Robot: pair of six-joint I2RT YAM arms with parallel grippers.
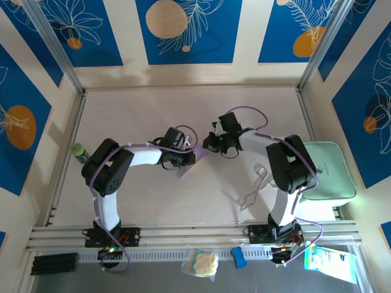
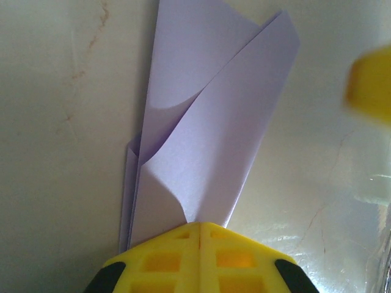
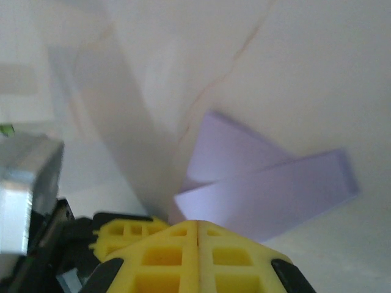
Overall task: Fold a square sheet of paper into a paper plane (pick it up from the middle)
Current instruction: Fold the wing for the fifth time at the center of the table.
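Lavender paper plane (image 2: pixel 201 152), smooth creased flaps, left hand clamped on it, right hand clear of it

**Left wrist view:** the folded paper (image 2: pixel 208 140) is running off the top edge. Its lower end is vanishing between the pressed-together yellow fingers of the left gripper (image 2: pixel 200 226), which the bottom edge is cropping. A yellow shape (image 2: pixel 369 82) at the right edge is blurring beyond recognition.

**Right wrist view:** the paper's flaps are showing soft, and a grey band (image 3: pixel 104 104) at upper left is smearing out of focus.

**Top view:** the left gripper and the right gripper (image 1: pixel 206 148) are covering much of the paper. A green object (image 1: pixel 77 151) at far left is appearing too small to name.
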